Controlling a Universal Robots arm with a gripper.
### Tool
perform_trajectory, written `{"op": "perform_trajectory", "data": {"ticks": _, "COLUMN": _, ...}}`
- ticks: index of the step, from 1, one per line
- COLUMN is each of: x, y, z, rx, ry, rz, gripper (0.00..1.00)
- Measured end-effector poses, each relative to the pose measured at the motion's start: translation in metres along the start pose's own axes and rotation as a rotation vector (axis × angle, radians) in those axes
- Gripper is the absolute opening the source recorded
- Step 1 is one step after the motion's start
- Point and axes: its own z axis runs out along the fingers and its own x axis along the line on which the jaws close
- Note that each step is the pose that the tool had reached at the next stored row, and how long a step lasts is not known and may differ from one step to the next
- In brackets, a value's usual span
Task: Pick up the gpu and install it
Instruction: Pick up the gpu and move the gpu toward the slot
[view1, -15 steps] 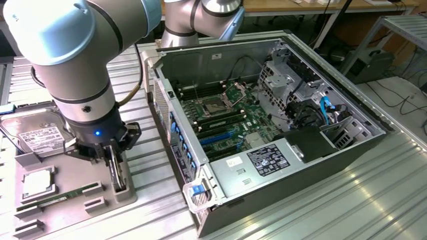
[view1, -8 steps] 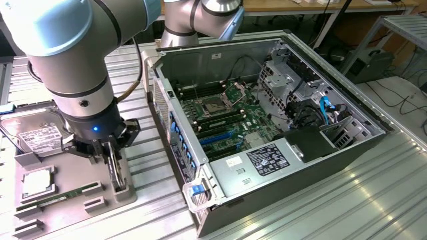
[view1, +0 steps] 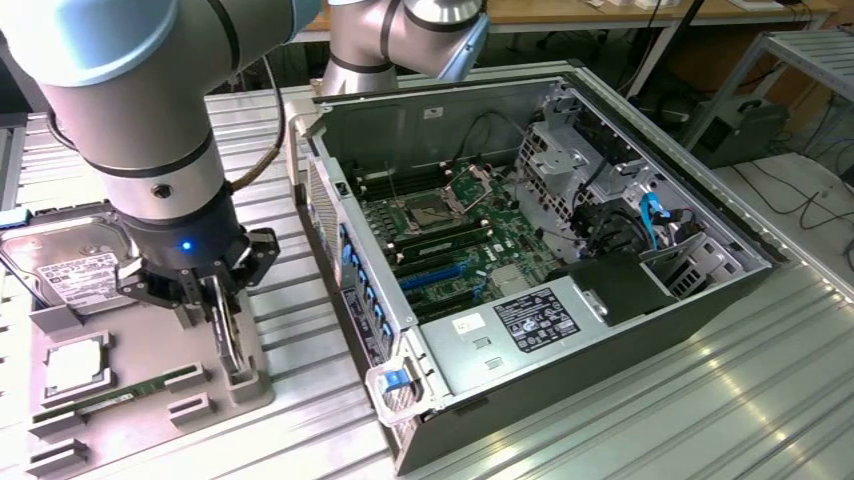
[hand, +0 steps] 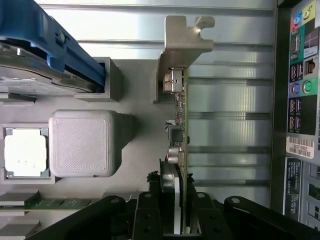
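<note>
Gripper (view1: 227, 345) (hand: 174, 226) jaws clamped on gpu (view1: 240, 366) (hand: 180, 125). Card stands on edge in slot at tray (view1: 160, 345) edge nearest pc case (view1: 454, 440), w/ metal bracket (hand: 185, 45) end clear of fingers.

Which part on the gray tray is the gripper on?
The gpu: the card standing on edge with the silver bracket, held by the gripper. The hard drive, CPU and RAM stick lie apart.

Silver-grey arm (view1: 160, 150) with pale-blue joint caps (view1: 94, 40), black wrist (view1: 167, 262), blue light (view1: 187, 244), black fingers (hand: 149, 220).
</note>
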Motion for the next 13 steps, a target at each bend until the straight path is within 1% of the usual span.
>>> {"op": "perform_trajectory", "data": {"ticks": 6, "x": 0.0, "y": 0.0004, "z": -0.013, "rx": 0.0, "ry": 0.0, "rz": 0.0, "gripper": 0.28}}
{"op": "perform_trajectory", "data": {"ticks": 13, "x": -0.001, "y": 0.0007, "z": -0.022, "rx": 0.0, "ry": 0.0, "rz": 0.0, "gripper": 0.28}}
